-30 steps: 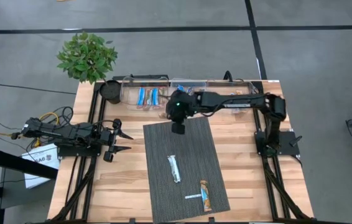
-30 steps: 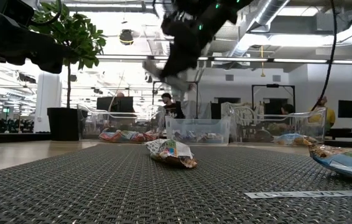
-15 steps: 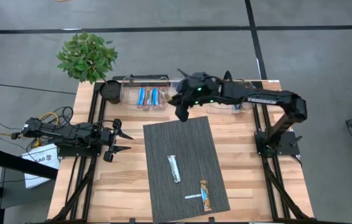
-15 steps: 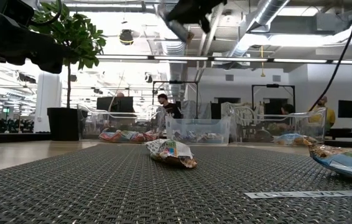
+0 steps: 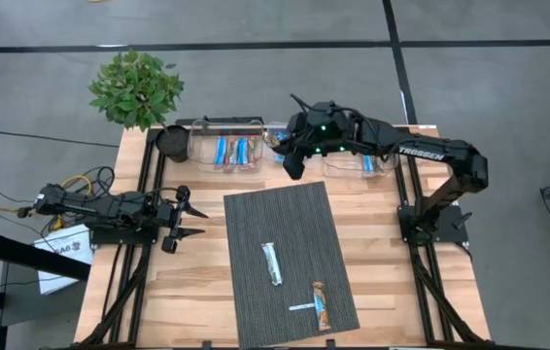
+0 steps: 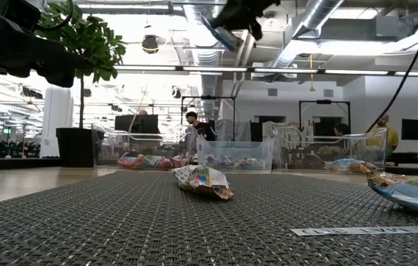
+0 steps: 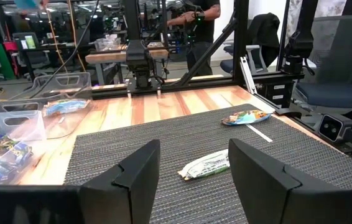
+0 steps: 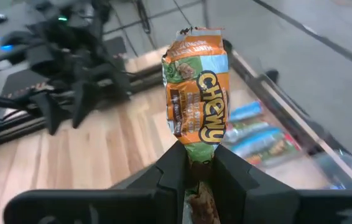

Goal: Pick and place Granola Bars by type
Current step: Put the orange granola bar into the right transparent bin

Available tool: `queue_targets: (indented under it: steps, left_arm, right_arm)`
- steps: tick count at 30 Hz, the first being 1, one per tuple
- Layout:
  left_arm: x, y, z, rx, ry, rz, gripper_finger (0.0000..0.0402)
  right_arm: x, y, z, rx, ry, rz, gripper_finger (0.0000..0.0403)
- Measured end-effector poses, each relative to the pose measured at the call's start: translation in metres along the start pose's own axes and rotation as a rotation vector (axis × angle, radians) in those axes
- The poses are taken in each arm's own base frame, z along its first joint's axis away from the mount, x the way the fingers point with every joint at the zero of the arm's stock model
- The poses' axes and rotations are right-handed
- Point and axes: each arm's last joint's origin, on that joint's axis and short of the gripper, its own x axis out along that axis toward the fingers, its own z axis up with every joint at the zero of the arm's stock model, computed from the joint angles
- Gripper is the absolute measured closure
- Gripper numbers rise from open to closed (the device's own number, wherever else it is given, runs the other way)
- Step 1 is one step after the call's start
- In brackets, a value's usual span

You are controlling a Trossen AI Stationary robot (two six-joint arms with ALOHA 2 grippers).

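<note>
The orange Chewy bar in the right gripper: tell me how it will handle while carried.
The Chewy bar sticks out straight past the right gripper's fingertips, so it is probably fairly stiff. Its glossy wrapper may be slippery. Pinched only at one end, it could pivot.

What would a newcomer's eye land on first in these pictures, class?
Most striking is the right gripper, raised above the clear bins at the table's far edge, clamped on an orange granola bar. Next come two wrapped bars lying on the grey mat. The left gripper waits open at the table's left side.
</note>
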Motion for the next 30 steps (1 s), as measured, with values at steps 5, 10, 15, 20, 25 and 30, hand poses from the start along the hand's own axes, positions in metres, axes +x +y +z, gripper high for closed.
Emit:
queue_targets:
  steps: [5,10,15,20,25,30]
  left_arm:
    - [0.000,0.000,0.000,0.000,0.000,0.000,0.0217]
    - [0.000,0.000,0.000,0.000,0.000,0.000,0.0217]
    - [0.000,0.000,0.000,0.000,0.000,0.000,0.0217]
    - [0.000,0.000,0.000,0.000,0.000,0.000,0.0217]
    - [0.000,0.000,0.000,0.000,0.000,0.000,0.0217]
    - [0.000,0.000,0.000,0.000,0.000,0.000,0.0217]
  right_arm:
    - [-0.008,-0.025,-0.002,0.086,0.044,-0.072,0.0350]
    - [-0.023,-0.049,-0.003,0.170,0.075,-0.151,0.0350]
    - [-0.043,-0.071,-0.007,0.257,0.114,-0.292,0.0350]
    - [-0.069,-0.085,-0.013,0.350,0.141,-0.439,0.0349]
    - [-0.092,-0.093,-0.019,0.453,0.160,-0.565,0.0349]
    - [-0.110,-0.099,-0.025,0.596,0.149,-0.690,0.0349]
